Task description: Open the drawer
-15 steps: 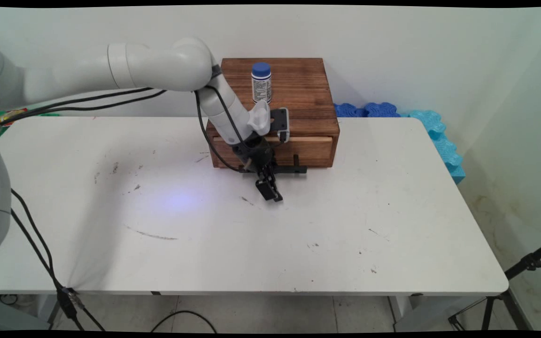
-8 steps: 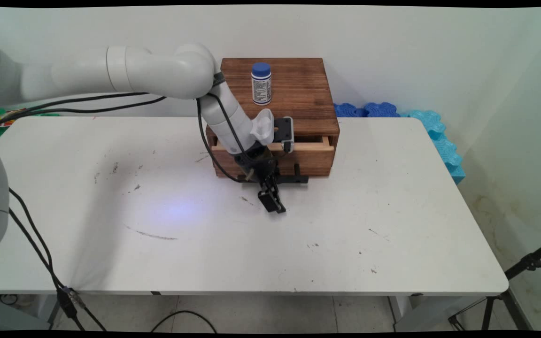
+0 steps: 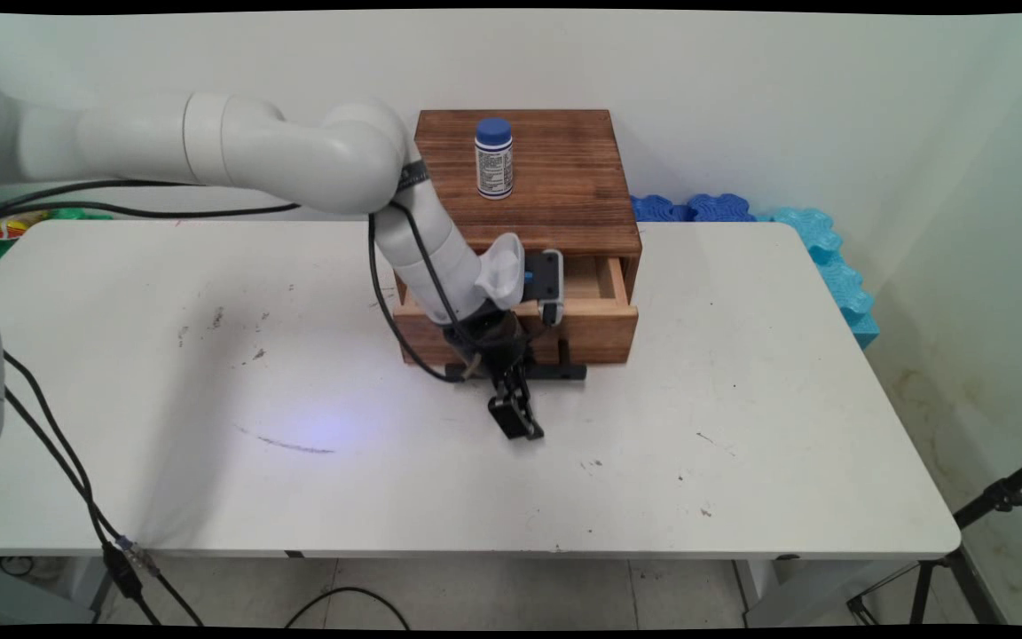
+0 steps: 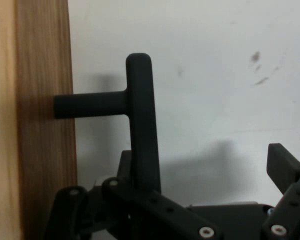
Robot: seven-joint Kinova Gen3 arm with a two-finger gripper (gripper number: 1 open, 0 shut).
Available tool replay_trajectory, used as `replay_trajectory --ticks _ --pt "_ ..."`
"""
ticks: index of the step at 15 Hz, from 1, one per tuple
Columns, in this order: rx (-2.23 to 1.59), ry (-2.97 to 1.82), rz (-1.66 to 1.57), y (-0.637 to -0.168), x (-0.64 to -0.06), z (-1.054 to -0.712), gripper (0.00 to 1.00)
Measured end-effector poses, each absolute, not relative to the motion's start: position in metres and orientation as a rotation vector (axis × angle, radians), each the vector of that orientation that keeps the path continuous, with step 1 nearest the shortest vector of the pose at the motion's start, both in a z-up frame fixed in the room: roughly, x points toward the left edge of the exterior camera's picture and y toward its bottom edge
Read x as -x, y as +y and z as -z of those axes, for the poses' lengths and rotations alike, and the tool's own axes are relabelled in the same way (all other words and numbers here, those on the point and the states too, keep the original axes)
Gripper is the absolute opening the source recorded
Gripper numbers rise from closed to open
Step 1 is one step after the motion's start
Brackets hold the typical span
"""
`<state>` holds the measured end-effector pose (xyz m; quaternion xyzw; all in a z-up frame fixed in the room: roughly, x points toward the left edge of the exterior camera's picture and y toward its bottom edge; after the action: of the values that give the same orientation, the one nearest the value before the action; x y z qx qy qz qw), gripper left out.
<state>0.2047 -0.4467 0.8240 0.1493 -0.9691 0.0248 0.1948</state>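
Roughly at the middle of the main view, the black handle stands out from the front of the drawer, low down and near the table; its long axis runs left to right in the frame, parallel to the drawer front; in the hand view the same bar runs from top to bottom, with a short post joining it to the wood at the left edge. The drawer is partly out of the wooden box, so a piece of its inside shows at the right of the arm's wrist. The gripper is just below the handle in the main view, and its fingers point to the lower right of the frame; in the hand view the bar passes down behind the linkage on the left side, while the other finger is far to the right with bare table between, so the jaws are spread wide and do not clamp the bar; whether the left finger touches the bar, I cannot tell. On top of the box, about midway between its back and front edges, a white bottle with a blue cap stands upright, well apart from the gripper. All of this rests on the white table; blue foam pieces lie behind its right corner.
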Motion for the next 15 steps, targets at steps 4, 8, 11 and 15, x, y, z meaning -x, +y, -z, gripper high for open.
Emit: replay_trajectory --ticks 4,8,11,15 --pt "-0.395 -2.738 -0.081 -0.42 -0.195 -0.822 1.0" --pt "-0.374 -2.753 -0.098 -0.394 -0.184 -0.822 1.0" --pt "-0.363 -2.764 -0.112 -0.373 -0.175 -0.824 1.0" --pt "-0.358 -2.774 -0.117 -0.343 -0.163 -0.829 1.0"
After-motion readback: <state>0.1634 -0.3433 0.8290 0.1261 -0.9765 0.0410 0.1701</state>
